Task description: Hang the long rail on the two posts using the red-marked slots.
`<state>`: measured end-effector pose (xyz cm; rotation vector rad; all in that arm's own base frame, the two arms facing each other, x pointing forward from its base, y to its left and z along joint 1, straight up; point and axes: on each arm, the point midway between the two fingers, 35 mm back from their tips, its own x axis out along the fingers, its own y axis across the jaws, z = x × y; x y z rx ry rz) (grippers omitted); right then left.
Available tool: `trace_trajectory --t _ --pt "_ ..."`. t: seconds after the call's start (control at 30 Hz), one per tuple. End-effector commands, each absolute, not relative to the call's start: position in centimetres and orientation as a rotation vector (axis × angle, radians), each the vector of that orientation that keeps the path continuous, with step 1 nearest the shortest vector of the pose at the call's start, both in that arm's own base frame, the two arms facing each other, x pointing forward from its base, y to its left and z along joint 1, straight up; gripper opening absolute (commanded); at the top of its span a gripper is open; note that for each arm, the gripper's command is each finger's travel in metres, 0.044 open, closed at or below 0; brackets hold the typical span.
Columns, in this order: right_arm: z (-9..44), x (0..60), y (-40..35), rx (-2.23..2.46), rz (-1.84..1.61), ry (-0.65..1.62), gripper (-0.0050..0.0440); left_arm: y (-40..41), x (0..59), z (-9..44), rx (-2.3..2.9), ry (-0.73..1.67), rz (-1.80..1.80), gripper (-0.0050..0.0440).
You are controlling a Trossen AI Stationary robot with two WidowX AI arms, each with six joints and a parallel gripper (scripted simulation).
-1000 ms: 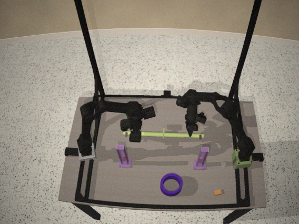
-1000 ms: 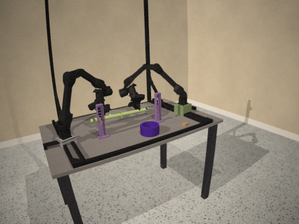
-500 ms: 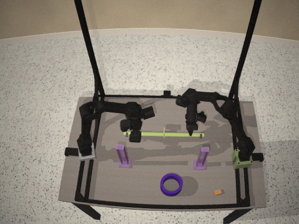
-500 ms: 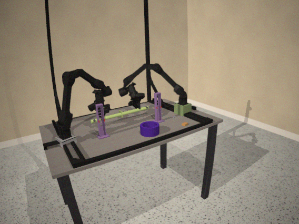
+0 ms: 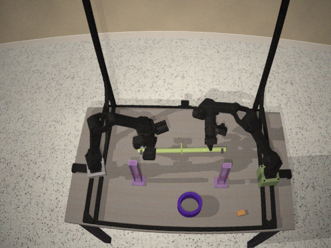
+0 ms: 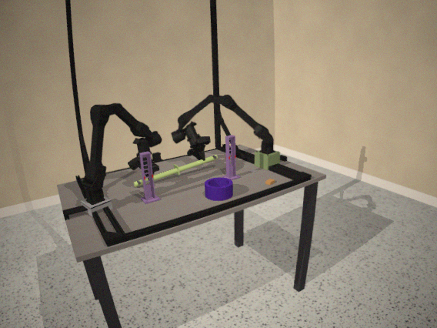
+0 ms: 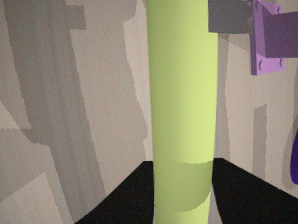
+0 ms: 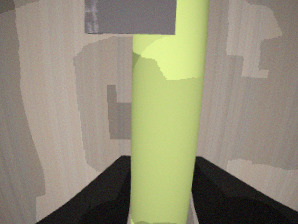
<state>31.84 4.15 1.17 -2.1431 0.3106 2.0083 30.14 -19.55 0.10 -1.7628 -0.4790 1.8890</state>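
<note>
The long yellow-green rail is held in the air behind the two purple posts, clear of them. Its dark hooks are outside the slots, which have red marks partway up each post. My left gripper is shut on the rail near its right end in the top view. My right gripper is shut on it near the left end; its fingers are hidden in the top view.
A purple ring stands in front of and between the posts. A small orange block lies near the front edge. The black frame runs around the table, with uprights at the back.
</note>
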Motion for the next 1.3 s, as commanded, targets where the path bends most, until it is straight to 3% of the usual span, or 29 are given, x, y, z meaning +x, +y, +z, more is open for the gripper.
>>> trace_trajectory --t 0.0,0.17,0.47,0.53,0.83,1.1,1.27 --pt "1.0 31.7 4.2 -2.149 2.002 0.311 0.0000 -19.6 30.3 0.2 -1.757 -0.481 1.895 0.0000" --pt "0.9 31.8 4.1 -2.149 2.002 0.311 0.0000 -19.6 30.3 0.2 -1.757 -0.481 1.895 0.0000" --pt "0.9 31.8 4.1 -2.149 2.002 0.311 0.0216 -19.6 30.3 0.2 -1.757 -0.481 1.895 0.0000" --pt "0.9 31.8 4.1 -2.149 2.002 0.311 0.0216 -19.6 30.3 0.2 -1.757 -0.481 1.895 0.0000" --pt "1.0 31.8 4.2 -2.149 2.002 0.311 0.0432 -19.6 30.2 0.0 -1.757 -0.481 1.895 0.0000" --pt "2.0 31.7 4.2 -2.149 2.002 0.311 0.0440 -19.6 30.2 0.0 -1.757 -0.481 1.895 0.0000" --pt "5.6 31.1 4.2 -2.149 2.002 0.311 0.0440 -19.6 30.2 0.0 -1.757 -0.481 1.895 0.0000"
